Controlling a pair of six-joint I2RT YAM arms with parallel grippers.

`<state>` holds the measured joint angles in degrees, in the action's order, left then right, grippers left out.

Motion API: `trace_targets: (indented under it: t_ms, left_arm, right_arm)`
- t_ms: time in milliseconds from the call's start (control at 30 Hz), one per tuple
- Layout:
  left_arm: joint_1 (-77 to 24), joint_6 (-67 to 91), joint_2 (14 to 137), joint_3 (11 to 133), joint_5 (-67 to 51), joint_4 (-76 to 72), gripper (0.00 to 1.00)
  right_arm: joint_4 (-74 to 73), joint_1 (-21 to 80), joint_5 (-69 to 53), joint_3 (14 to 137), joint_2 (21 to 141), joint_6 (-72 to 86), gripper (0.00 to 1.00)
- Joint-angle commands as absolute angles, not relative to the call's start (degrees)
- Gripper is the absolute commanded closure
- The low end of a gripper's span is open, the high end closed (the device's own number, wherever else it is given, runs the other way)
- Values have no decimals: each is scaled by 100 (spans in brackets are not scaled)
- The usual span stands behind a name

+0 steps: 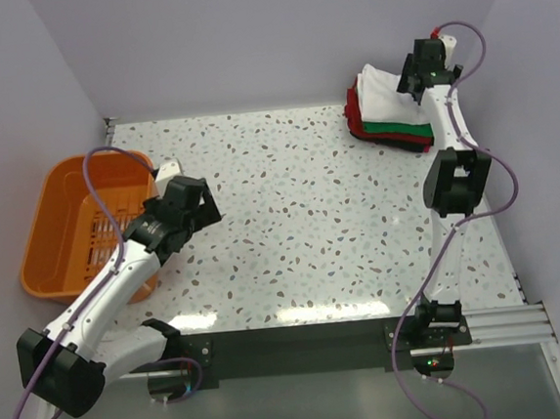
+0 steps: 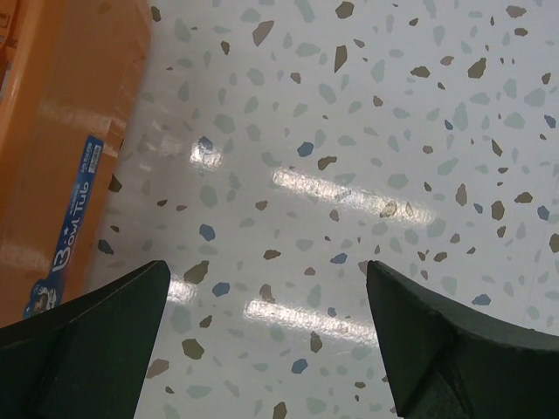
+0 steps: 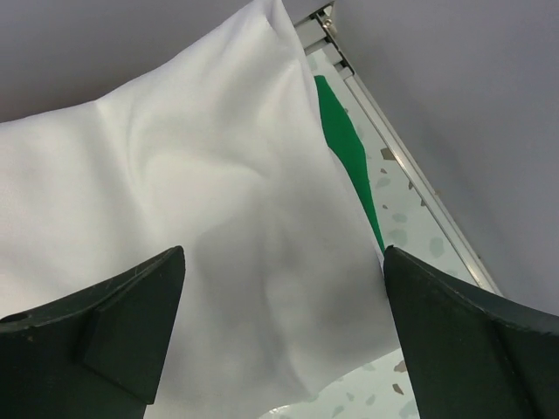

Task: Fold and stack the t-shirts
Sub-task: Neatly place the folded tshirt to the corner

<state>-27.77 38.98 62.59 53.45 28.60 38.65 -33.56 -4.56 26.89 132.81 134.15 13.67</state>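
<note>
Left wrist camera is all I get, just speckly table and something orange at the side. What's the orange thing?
Observer: It's an orange basket standing on the left side of the table.
Operator: Where are the shirts?
Observer: The shirts are stacked in the far right corner, white on top, green and red below.
Operator: Is the other arm holding one?
Observer: No. The right gripper hangs open over the white shirt.
</note>
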Motion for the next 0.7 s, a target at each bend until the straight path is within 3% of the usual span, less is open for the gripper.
trace_targets:
  t_ms: [0, 200, 400, 667]
  left_arm:
    - [-2742, 3929, 6109, 5634, 2874, 3753, 0]
    - [-2742, 3894, 5994, 5607, 2707, 3656, 0]
    - [-2742, 3859, 5810, 5537, 2435, 3464, 0]
    - [-2742, 3885, 5459, 5248, 2128, 3217, 0]
  right_arm:
    - [-3419, -475, 2497, 13237, 12684, 1661, 1]
    - [-3226, -439, 2162, 11973, 11287, 1644, 1]
    - [-2584, -273, 1916, 9524, 9099, 1609, 1]
    - [-3199, -97, 1671, 7631, 6989, 1695, 1]
